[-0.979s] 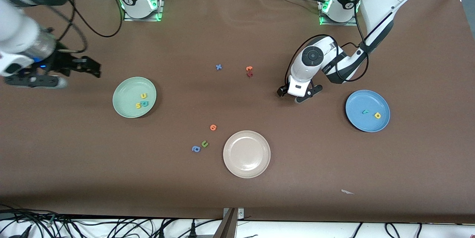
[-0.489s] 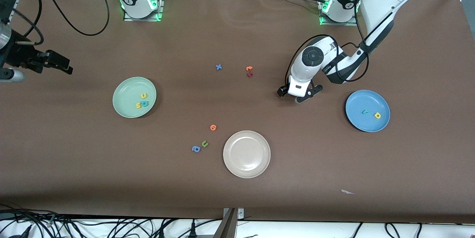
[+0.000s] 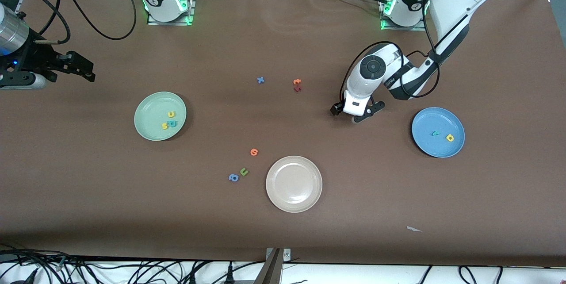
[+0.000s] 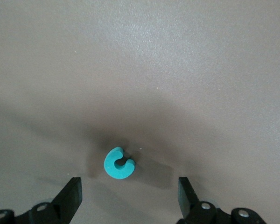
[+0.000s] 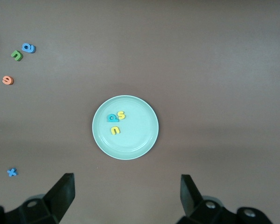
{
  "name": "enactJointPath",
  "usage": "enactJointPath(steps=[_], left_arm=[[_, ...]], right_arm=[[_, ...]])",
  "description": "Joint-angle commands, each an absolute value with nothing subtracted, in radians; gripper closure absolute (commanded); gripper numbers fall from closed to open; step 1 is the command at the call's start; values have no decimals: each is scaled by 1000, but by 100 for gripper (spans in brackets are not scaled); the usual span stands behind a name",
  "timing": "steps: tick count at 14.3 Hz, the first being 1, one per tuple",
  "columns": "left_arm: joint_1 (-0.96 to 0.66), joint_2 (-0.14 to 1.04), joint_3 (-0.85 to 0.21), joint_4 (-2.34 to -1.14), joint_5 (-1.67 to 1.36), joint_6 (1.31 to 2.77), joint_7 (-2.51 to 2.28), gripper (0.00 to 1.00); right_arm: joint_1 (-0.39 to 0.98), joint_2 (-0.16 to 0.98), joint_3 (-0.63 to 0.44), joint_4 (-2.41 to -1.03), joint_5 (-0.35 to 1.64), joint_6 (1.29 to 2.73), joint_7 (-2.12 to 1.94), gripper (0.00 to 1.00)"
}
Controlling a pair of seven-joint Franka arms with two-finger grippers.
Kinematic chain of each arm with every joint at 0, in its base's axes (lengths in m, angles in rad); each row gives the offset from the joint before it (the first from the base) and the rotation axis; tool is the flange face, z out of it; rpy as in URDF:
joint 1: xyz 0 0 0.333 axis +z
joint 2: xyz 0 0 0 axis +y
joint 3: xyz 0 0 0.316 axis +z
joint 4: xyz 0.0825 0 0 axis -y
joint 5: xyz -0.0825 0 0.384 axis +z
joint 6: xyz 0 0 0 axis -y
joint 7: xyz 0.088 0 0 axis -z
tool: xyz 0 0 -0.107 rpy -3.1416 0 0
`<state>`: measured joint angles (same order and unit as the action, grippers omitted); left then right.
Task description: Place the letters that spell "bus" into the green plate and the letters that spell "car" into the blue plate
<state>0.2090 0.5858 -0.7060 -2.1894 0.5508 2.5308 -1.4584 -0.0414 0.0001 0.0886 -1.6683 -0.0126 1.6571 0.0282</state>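
Left gripper (image 4: 128, 198) spread open low over small teal foam c (image 4: 118, 163), right gripper (image 3: 82, 68) open above table edge, three letters in round mint-green plate (image 3: 148, 120)

Mint-green plate (image 3: 152, 109); blue plate (image 3: 426, 120)

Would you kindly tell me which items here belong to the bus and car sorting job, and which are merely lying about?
Job items:
green plate holding teal b, yellow u, yellow s
blue plate holding teal-green r, yellow a
teal c, on the table between the left gripper's open fingers

Lying about:
beige plate
blue x
orange letters
olive u
blue a
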Motion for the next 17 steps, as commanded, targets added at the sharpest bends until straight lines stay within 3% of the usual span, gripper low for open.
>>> enactJointPath(steps=[1, 17], left_arm=[[206, 574, -701, -2186, 594, 2525, -1491, 9], [201, 575, -684, -2178, 623, 2523, -1483, 2]], right_arm=[[-55, -17, 100, -1683, -17, 1652, 23, 0], [-54, -55, 149, -1717, -18, 1624, 61, 0]])
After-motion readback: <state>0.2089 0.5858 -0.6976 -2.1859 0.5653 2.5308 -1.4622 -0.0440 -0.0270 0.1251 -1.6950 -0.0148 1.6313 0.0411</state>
